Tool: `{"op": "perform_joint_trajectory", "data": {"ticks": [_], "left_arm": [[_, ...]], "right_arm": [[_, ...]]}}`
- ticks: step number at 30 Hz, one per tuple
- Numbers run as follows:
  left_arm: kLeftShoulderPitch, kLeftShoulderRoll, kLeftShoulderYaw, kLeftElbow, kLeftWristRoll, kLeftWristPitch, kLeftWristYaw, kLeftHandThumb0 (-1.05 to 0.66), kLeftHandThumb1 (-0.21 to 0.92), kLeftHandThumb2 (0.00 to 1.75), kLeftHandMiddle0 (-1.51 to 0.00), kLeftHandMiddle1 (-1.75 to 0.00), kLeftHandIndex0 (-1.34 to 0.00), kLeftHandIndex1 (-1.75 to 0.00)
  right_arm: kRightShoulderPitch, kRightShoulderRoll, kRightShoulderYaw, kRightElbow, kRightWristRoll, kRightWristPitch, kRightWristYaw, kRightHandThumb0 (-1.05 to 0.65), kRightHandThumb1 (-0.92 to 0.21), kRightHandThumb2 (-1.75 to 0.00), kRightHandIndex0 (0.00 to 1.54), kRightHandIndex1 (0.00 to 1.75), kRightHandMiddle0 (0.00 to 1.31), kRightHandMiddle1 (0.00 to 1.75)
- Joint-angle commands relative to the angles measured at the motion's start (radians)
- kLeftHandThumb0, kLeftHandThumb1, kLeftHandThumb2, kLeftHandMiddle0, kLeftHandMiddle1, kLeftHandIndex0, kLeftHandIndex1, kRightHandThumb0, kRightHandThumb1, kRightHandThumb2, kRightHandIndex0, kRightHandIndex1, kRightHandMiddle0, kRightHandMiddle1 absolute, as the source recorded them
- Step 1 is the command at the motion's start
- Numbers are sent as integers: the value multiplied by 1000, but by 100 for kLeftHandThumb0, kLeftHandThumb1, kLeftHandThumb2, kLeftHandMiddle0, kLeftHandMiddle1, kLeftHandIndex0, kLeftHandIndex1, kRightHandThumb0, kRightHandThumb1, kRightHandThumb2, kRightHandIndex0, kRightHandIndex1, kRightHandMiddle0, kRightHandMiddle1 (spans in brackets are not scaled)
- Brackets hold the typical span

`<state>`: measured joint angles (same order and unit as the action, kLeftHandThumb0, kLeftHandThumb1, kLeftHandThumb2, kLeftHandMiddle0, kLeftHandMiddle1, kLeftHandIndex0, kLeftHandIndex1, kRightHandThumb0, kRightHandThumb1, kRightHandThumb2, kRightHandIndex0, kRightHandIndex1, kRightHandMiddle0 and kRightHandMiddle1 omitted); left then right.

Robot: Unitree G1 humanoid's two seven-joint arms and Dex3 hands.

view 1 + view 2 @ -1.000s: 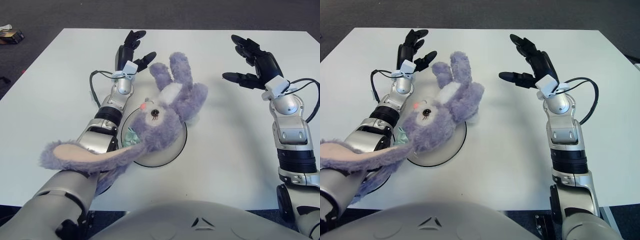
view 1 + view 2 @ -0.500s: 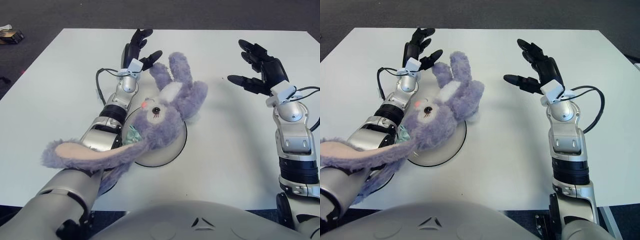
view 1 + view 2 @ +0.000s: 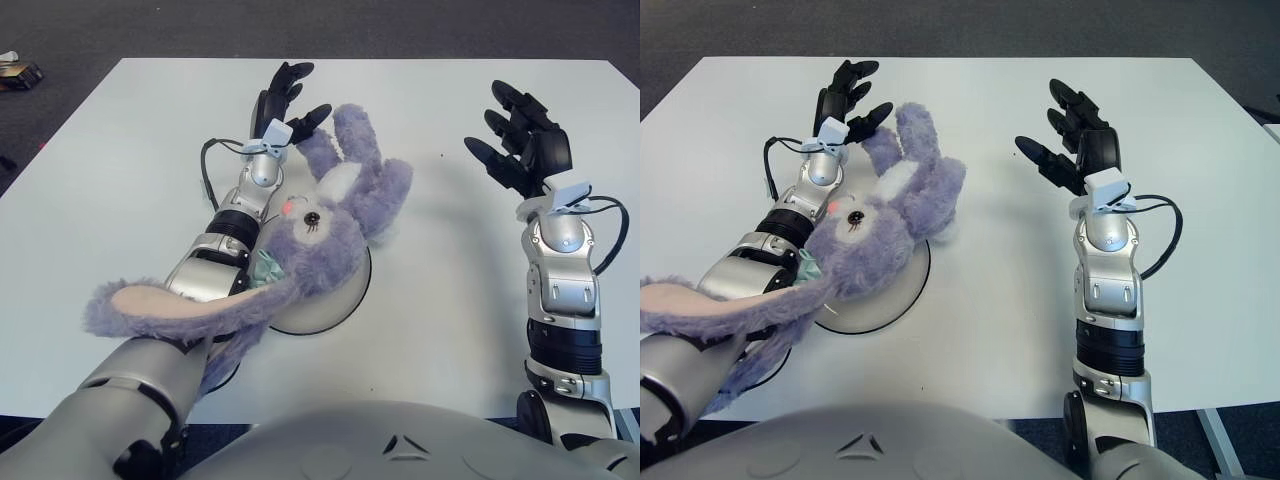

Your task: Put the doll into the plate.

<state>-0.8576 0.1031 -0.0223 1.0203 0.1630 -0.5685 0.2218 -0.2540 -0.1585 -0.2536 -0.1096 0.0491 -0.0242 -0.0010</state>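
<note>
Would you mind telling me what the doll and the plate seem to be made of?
The doll looks like soft plush fabric: shaggy lavender pile, with a smoother pink lining inside its long ear. The plate beneath it appears hard and smooth with a matte white surface and dark rim, perhaps plastic or ceramic; the views do not settle which.

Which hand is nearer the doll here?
Left. The left hand shows right beside the doll, fingers spread by its raised limbs. The right hand is open, well off to the doll's right.
</note>
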Motion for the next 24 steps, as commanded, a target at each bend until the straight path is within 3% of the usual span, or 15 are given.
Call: {"op": "perform_joint_trajectory", "data": {"ticks": [1, 3, 6, 16, 19, 24], "left_arm": [[7, -7, 24, -11, -44, -2, -50, -33, 92, 21, -76, -2, -48, -54], [9, -8, 31, -14, -55, 0, -64, -33, 92, 21, -77, -2, -48, -54], [17, -10, 42, -21, -72, 4, -80, -33, 92, 22, -78, -2, -47, -54], [50, -11, 66, -44, -106, 3, -103, -33, 92, 24, -81, -3, -48, -54], [56, -16, 77, -49, -120, 5, -108, -33, 92, 27, -82, -3, -48, -54], [61, -23, 88, -53, -138, 7, -115, -32, 92, 28, -83, -3, -48, -54]], "right_arm": [[-14, 26, -17, 47, 40, -52, -12, -39, -92, -33, 95, 5, 46, 100], [-14, 32, -15, 56, 44, -61, -19, -37, -92, -35, 100, 7, 41, 133], [-10, 50, -13, 59, 52, -59, -34, -36, -92, -35, 103, 8, 38, 148], [7, 84, -3, 60, 88, -39, -37, -35, -92, -34, 106, 14, 39, 154], [11, 90, -1, 65, 104, -39, -28, -35, -92, -36, 91, 48, 37, 156], [11, 94, 0, 77, 117, -41, -21, -35, -92, -37, 84, 63, 36, 157]]}}
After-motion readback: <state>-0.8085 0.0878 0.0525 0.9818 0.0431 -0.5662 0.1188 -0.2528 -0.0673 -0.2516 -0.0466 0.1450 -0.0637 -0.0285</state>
